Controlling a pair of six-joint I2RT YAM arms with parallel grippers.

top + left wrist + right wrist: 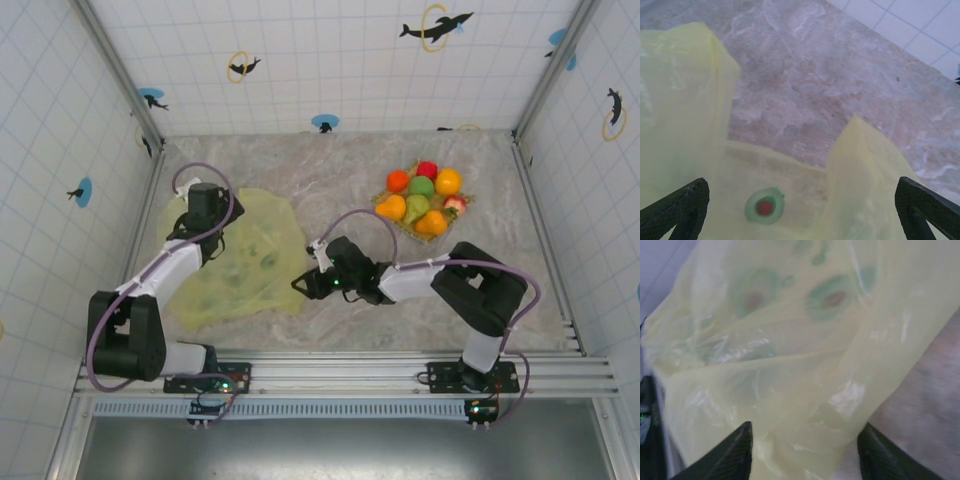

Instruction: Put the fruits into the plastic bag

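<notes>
The plastic bag (250, 262) lies flat and crinkled on the marble table, left of centre; it is yellow-green with faint green and red prints. My left gripper (206, 196) hangs over its back left part, jaws wide open, and the bag's two handle flaps (860, 165) rise ahead of the fingers (685, 205). My right gripper (301, 283) is at the bag's near right edge, fingers (732, 452) apart with a loose fold of the bag (800, 405) between them. The fruits (424, 197) are piled at the back right, far from both grippers.
The fruits rest on a square woven mat (470, 200). Tiled walls with metal posts close the table at the back and on both sides. Bare marble (340, 180) lies between the bag and the mat. A metal rail (340, 375) runs along the near edge.
</notes>
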